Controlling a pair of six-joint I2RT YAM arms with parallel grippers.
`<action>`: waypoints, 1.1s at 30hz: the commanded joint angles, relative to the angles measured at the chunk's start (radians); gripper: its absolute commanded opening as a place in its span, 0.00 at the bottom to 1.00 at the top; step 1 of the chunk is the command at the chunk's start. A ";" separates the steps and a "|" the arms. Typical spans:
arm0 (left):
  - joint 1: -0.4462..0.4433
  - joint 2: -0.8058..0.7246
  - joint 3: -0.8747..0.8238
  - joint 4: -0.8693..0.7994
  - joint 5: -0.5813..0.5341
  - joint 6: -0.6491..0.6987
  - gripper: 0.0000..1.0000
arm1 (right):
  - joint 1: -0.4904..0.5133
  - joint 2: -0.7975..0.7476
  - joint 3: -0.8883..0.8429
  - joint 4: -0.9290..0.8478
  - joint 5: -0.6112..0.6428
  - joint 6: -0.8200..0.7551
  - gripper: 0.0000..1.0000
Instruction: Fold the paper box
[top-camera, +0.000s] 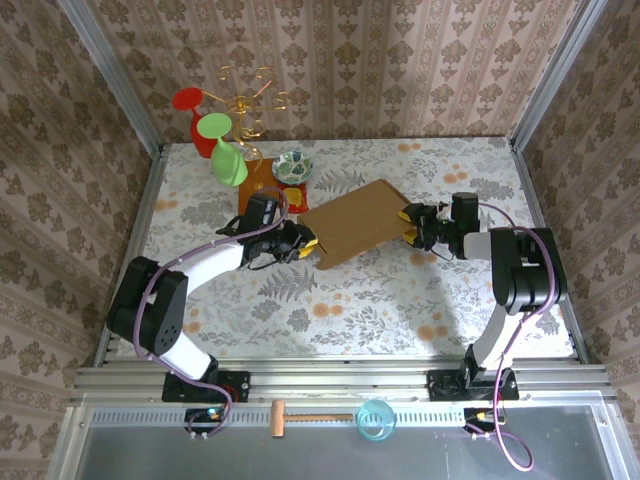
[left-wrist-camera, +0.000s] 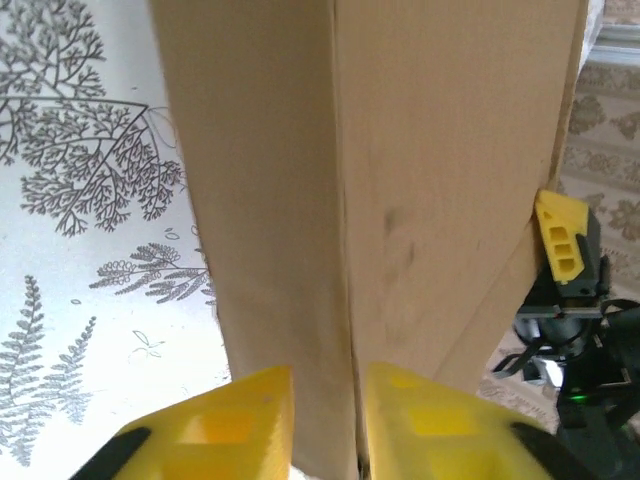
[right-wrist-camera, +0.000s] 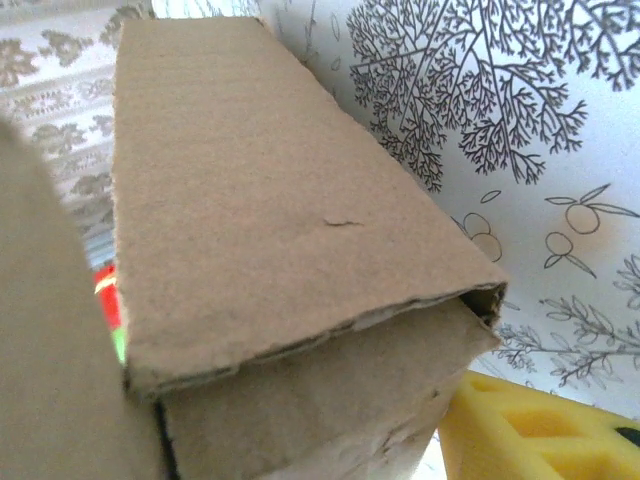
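Tabletop covered in a pale floral cloth (top-camera: 420, 300), seen from above and ringed by patterned walls. At the centre of the frame lies the paper box (top-camera: 355, 222), a plain brown cardboard slab set at a slant, its long side running from lower left to upper right. The left gripper (top-camera: 303, 245) meets the box at its lower-left end, and the right gripper (top-camera: 410, 225) meets it at its right-hand corner, so the box sits between the two arms. In the left wrist view, two yellow fingers (left-wrist-camera: 440, 420) stand at the bottom edge with a narrow slit between them; a crease of the cardboard runs straight up from that slit, and I cannot tell whether the claw is pressing on it or merely framing it. At the right of that view, a yellow fingertip of the other arm touches the box's far edge. In the right wrist view, the box's top panel lies over a lower wall, with a thin seam gaping at the near corner, and one yellow finger (right-wrist-camera: 530, 430) sits at the lower right just under that corner; this claw is apart, not clamped. In the upper left of the overhead frame stand a gold wire rack (top-camera: 250, 95) with red and green pieces, a small patterned bowl (top-camera: 294, 167) and an orange-brown board (top-camera: 258, 190).
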 joint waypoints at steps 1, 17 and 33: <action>-0.006 -0.083 0.017 -0.016 0.000 0.014 0.46 | 0.007 -0.106 0.025 -0.144 0.089 0.009 0.54; -0.252 -0.285 0.272 -0.379 -0.379 1.115 0.76 | 0.027 -0.249 0.335 -1.101 0.171 -0.136 0.48; -0.425 -0.377 0.048 -0.259 -0.272 1.810 1.00 | -0.003 -0.262 0.454 -1.448 0.222 -0.217 0.48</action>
